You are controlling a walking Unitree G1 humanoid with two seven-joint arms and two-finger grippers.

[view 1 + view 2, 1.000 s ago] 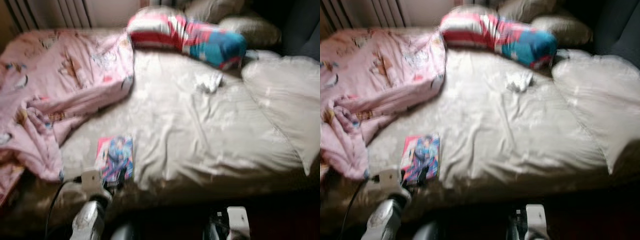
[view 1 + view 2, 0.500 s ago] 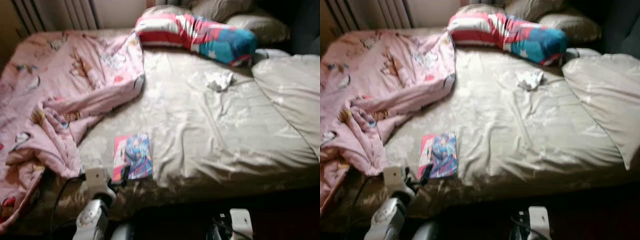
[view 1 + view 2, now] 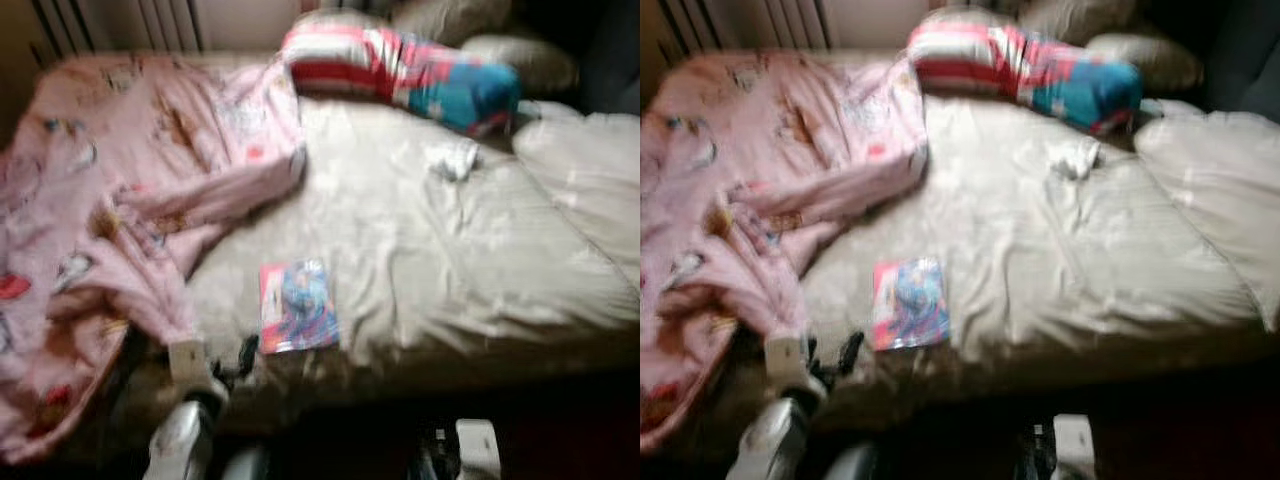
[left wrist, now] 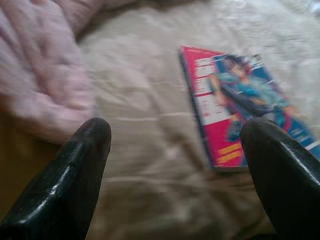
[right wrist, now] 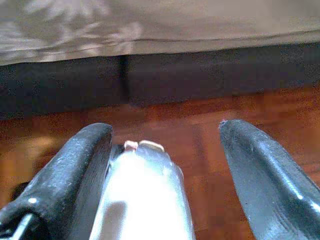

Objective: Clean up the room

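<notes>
Comic book [image 3: 297, 306] is seen flat on the beige sheet [image 3: 450, 260] near the bed's front edge, beside the pink blanket [image 3: 120, 200]. Judged light, thin, floppy, glossy; an edge pinch is advised. Left gripper [image 4: 175, 165] is spread wide, empty, just short of it.

You're looking at a soft, creased cloth sheet [image 3: 450, 260] with a faint sheen, and a matt, fleecy pink blanket [image 3: 120, 200]. The magazine [image 4: 240, 105] has a glossy paper cover. The left gripper [image 4: 175, 165] has smooth, shiny black fingers [image 4: 80, 175]. Below, the floor [image 5: 200, 135] is polished reddish wood.
</notes>
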